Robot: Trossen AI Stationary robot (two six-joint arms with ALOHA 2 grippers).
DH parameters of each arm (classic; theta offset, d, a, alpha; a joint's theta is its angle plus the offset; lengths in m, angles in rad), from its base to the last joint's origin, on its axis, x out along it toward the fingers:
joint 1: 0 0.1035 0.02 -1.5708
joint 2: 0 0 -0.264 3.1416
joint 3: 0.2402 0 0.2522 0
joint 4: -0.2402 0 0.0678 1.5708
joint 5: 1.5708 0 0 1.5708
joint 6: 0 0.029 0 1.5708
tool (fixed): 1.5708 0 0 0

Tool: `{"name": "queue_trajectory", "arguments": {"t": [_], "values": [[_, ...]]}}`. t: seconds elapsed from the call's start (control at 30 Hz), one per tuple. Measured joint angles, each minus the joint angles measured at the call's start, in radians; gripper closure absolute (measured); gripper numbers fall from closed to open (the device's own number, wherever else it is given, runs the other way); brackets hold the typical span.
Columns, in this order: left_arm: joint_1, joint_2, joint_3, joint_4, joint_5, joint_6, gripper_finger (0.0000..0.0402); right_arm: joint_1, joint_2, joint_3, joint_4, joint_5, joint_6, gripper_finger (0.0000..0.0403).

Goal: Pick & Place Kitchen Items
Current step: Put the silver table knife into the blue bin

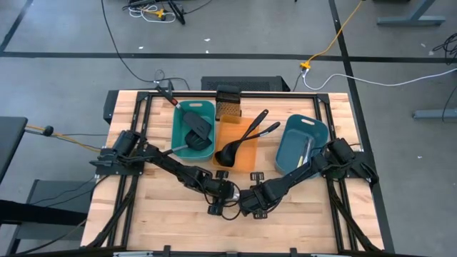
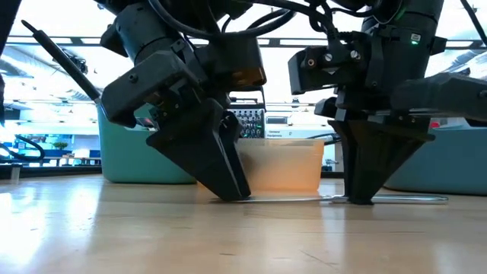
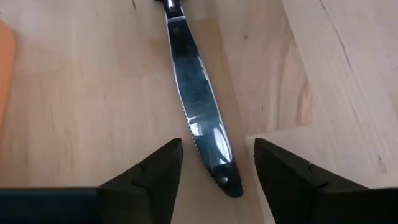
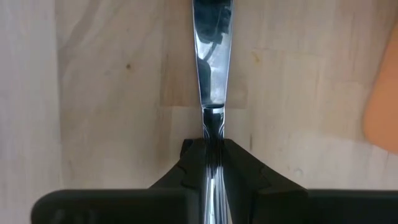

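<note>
While the silvery knife lies flat on the wooden counter just in front of the orange tray, the right pincer is clamped tight on its handle; the left pincer stands spread wide astride the blade tip, gripping nothing.

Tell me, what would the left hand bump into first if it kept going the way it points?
Probably the silver knife. The left hand points down at the table, open, with the blade tip between its fingers, so it would likely meet knife and wood almost together.
</note>
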Motion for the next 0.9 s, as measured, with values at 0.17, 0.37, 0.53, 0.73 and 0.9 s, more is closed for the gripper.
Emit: {"name": "queue_trajectory", "arguments": {"t": [0.17,0.37,0.53,0.73,0.9], "values": [[0.0,0.0,0.0,-0.002,-0.005,0.001,0.0193,0.0,0.002,0.011,-0.015,0.007,-0.009,0.0362],[0.001,0.0,0.0,-0.004,-0.007,0.003,0.0195,0.0,0.002,0.013,-0.024,0.005,-0.003,0.0362],[0.011,0.0,0.0,-0.005,-0.007,0.011,0.0199,0.009,0.001,0.013,-0.03,0.018,0.001,0.0362],[0.029,0.0,-0.001,-0.005,-0.009,0.011,0.02,0.014,-0.001,0.014,-0.033,0.03,0.005,0.0362],[0.034,0.0,-0.001,-0.003,-0.002,0.026,0.02,0.02,-0.001,0.014,-0.033,0.055,0.005,0.0362]]}}
